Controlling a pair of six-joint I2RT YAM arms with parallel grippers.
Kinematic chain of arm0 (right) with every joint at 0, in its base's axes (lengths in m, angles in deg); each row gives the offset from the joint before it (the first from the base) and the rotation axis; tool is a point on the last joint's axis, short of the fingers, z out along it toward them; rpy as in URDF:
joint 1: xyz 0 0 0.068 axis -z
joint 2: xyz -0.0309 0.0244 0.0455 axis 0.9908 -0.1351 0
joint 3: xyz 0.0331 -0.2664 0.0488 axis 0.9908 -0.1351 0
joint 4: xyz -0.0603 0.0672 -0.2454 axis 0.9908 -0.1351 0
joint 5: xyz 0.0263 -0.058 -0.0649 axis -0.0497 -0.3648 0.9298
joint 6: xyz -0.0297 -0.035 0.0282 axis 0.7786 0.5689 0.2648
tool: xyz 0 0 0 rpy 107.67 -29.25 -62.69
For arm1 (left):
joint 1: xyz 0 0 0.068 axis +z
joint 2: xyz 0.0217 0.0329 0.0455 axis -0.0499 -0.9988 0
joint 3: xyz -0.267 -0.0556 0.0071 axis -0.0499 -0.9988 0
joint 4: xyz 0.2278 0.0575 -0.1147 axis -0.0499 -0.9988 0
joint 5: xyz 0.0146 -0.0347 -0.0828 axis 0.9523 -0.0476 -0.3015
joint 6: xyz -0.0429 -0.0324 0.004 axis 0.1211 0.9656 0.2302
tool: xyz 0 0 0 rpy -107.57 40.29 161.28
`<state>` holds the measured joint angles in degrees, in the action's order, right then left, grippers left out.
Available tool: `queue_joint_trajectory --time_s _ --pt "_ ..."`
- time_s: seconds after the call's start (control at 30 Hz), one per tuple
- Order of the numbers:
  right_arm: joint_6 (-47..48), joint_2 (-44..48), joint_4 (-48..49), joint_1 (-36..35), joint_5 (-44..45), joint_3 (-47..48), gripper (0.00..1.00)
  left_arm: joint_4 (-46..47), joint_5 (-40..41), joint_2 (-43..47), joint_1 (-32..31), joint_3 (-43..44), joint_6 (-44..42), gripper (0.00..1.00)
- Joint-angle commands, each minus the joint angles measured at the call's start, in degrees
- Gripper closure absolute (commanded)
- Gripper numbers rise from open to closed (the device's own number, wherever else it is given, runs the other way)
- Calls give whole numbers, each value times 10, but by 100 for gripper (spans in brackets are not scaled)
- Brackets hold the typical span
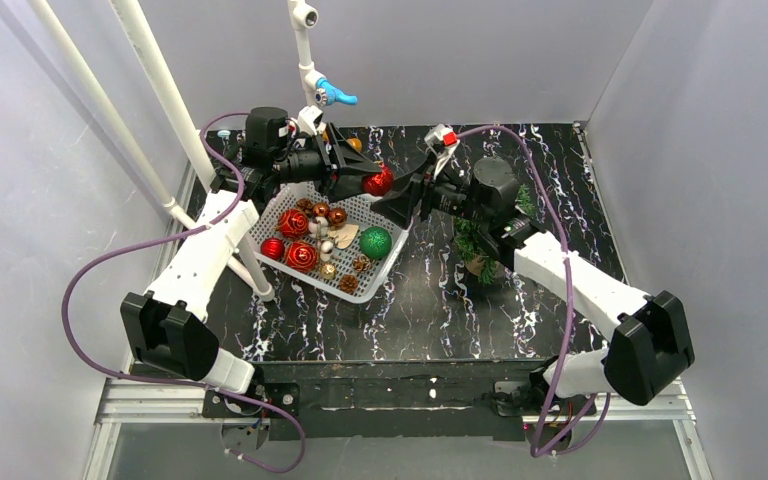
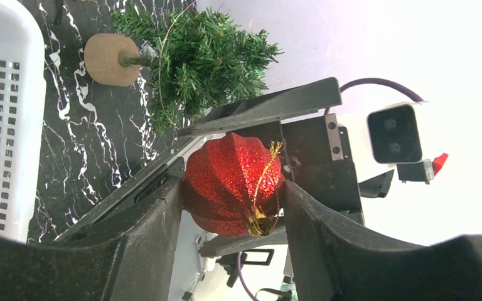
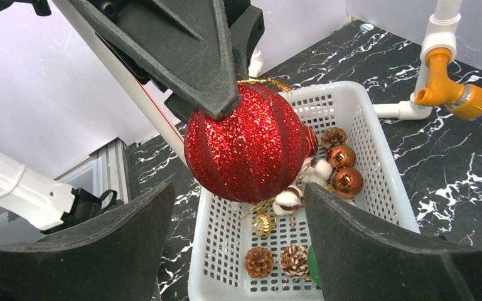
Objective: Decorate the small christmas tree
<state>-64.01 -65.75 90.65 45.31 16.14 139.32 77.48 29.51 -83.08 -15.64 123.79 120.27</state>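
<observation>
Seen from above, the left gripper (image 2: 232,188) pinches a red glitter ball (image 3: 248,150) over the white basket (image 1: 370,290). The right gripper (image 1: 405,205) faces it, jaws spread wide to either side of the ball. The small christmas tree (image 1: 472,238) stands on the black marbled table (image 1: 440,310) at about four o'clock from the ball, partly beneath the right arm.

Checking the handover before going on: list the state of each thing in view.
red ball: off the table, clamped in the left gripper.
left gripper: shut on the red ball.
right gripper: open, one finger on either side of the red ball.
basket: on the table, holding ornaments.
tree: standing on its base, apart from the basket.
</observation>
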Motion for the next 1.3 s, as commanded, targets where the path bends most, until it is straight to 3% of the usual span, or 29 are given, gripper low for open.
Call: queue_joint_trajectory --time_s 0.0,0.6,0.87,0.97,1.1,1.27 --pt "-22 -17 56 -6 -29 49 18 31 -24 33 0 -1 10 97" --pt "-85 -49 139 -8 -69 52 34 25 -22 39 0 -19 5 97" --pt "-90 -45 156 -8 -62 42 23 26 -22 35 0 -20 6 97" --pt "-92 -46 157 -8 -60 43 23 26 -23 36 0 -21 6 97" --pt "-100 -57 148 -8 -75 52 39 24 -23 36 0 -22 5 97" --pt "-117 -67 149 -8 -83 57 76 11 -21 37 0 -18 -8 94"
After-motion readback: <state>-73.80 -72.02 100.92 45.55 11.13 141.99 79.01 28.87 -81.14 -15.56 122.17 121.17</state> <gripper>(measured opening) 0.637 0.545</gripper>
